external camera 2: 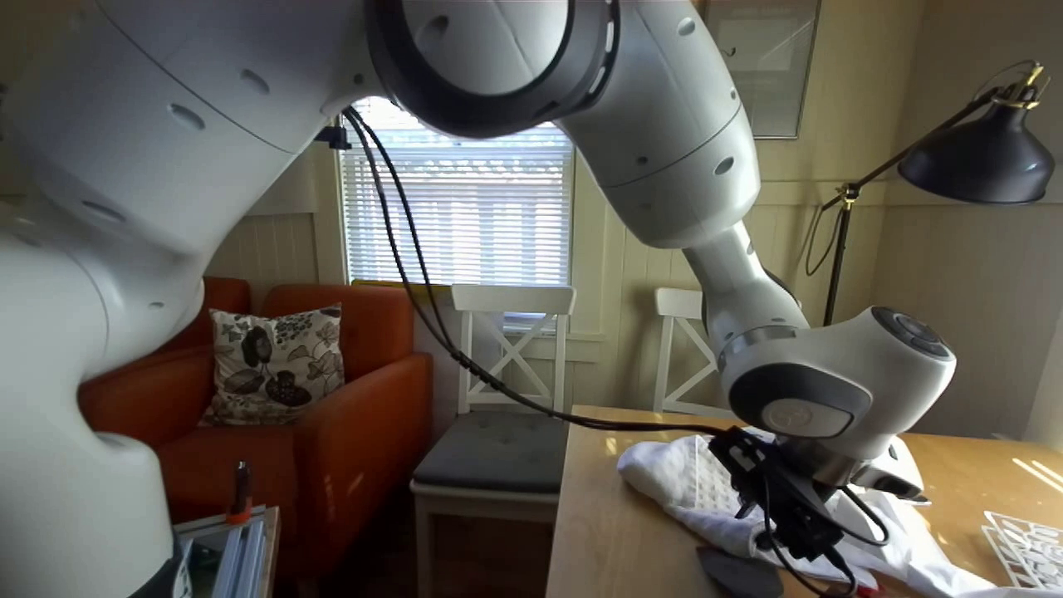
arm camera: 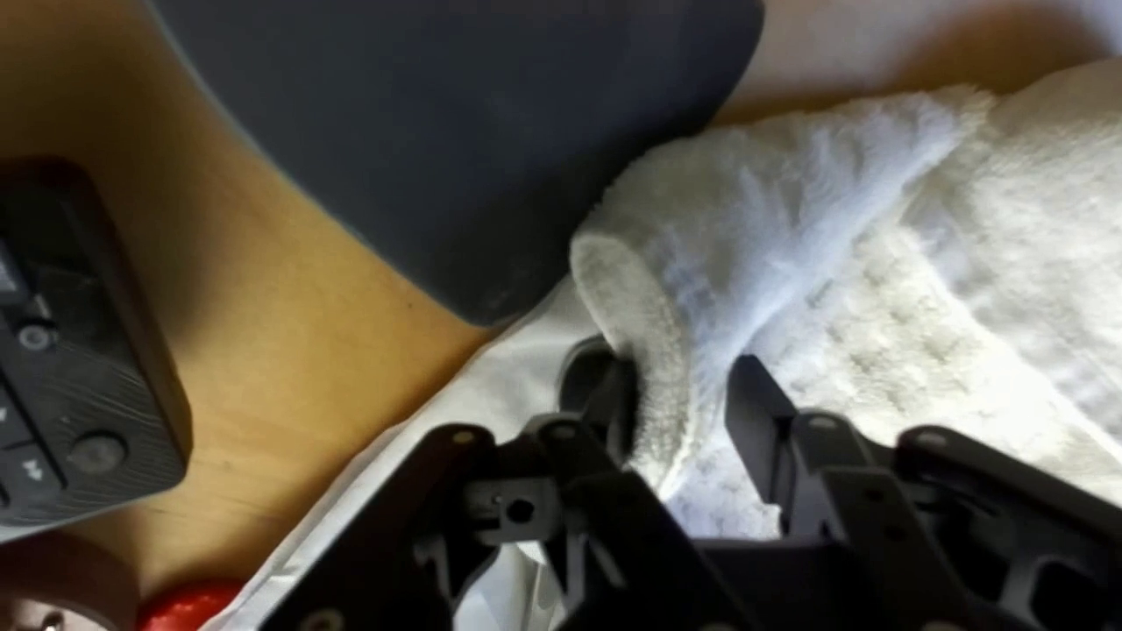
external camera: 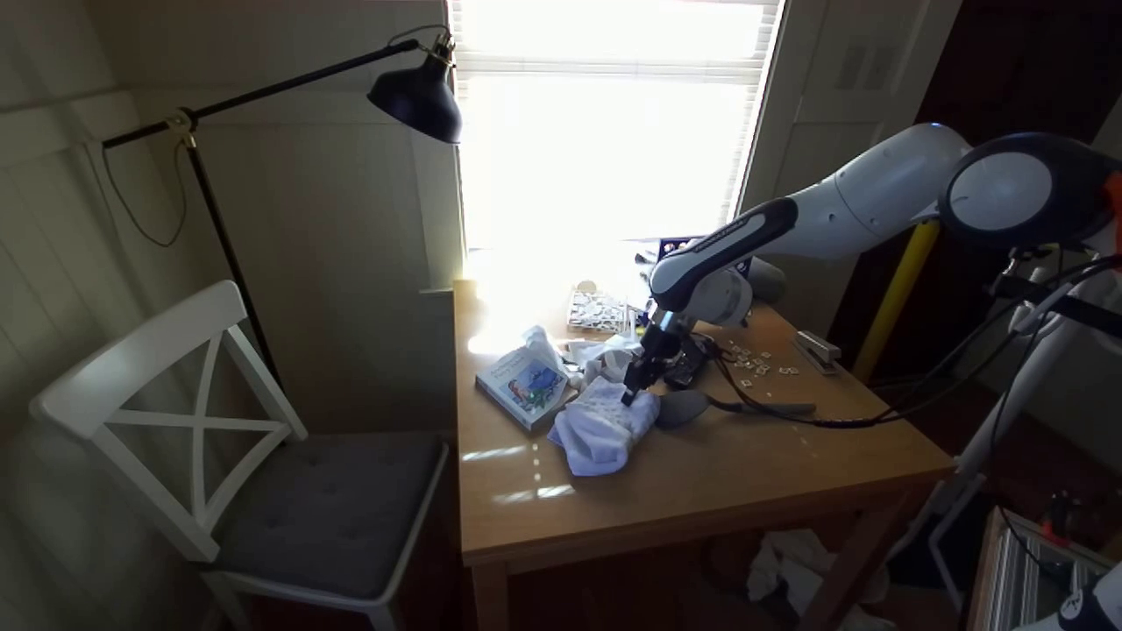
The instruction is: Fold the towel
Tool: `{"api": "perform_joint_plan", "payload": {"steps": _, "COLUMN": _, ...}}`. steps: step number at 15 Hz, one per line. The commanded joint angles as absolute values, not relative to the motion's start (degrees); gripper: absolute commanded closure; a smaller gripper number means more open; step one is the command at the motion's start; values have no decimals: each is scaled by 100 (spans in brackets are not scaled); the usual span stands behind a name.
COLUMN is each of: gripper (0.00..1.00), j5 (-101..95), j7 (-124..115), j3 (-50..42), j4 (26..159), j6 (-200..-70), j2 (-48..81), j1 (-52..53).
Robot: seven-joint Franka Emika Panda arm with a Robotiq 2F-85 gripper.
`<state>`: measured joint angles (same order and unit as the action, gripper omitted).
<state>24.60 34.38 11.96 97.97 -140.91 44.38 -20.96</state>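
The white towel [external camera: 603, 431] lies bunched and partly folded on the wooden table. It also shows in an exterior view [external camera 2: 689, 490], partly hidden behind the wrist. In the wrist view the towel [arm camera: 947, 342] fills the right side, with a raised, curled edge at the middle. My gripper [arm camera: 679, 399] is open, with its fingers on either side of that curled edge. The left finger is close against the edge; I cannot tell if it touches. A gap shows before the right finger. In an exterior view my gripper [external camera: 629, 399] is down at the towel's right side.
A dark grey flat blade [arm camera: 465, 131] with a handle lies right beside the towel. A book [external camera: 530, 386] lies on its other side. A black device with buttons [arm camera: 79, 368], small tiles [external camera: 758, 359] and a stapler [external camera: 819, 348] are on the table [external camera: 701, 491].
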Motion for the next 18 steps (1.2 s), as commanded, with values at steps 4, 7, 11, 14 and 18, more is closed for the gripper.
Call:
{"api": "perform_joint_plan", "payload": {"steps": 4, "gripper": 100, "j5": 2550, "j7": 3401, "j3": 1194, "j4": 9770, "j6": -14060, "j2": 4347, "j1": -2269}}
{"api": "perform_joint_plan", "payload": {"steps": 7, "gripper": 98, "j5": 2660, "j7": 3553, "j3": 1260, "j4": 9889, "j6": -14159, "j2": 4172, "j1": -2446}}
{"api": "perform_joint_plan", "payload": {"steps": 11, "gripper": 98, "j5": 3279, "j7": 4488, "j3": 1652, "j4": 10074, "j6": -14213, "j2": 3718, "j1": -3031}}
{"api": "perform_joint_plan", "payload": {"steps": 14, "gripper": 98, "j5": 3388, "j7": 4901, "j3": 1579, "j4": 9980, "j6": -13896, "j2": 3281, "j1": -2942}}
{"api": "perform_joint_plan", "payload": {"steps": 18, "gripper": 98, "j5": 2848, "j7": 4671, "j3": 1206, "j4": 10100, "j6": -13412, "j2": 2384, "j1": -2257}}
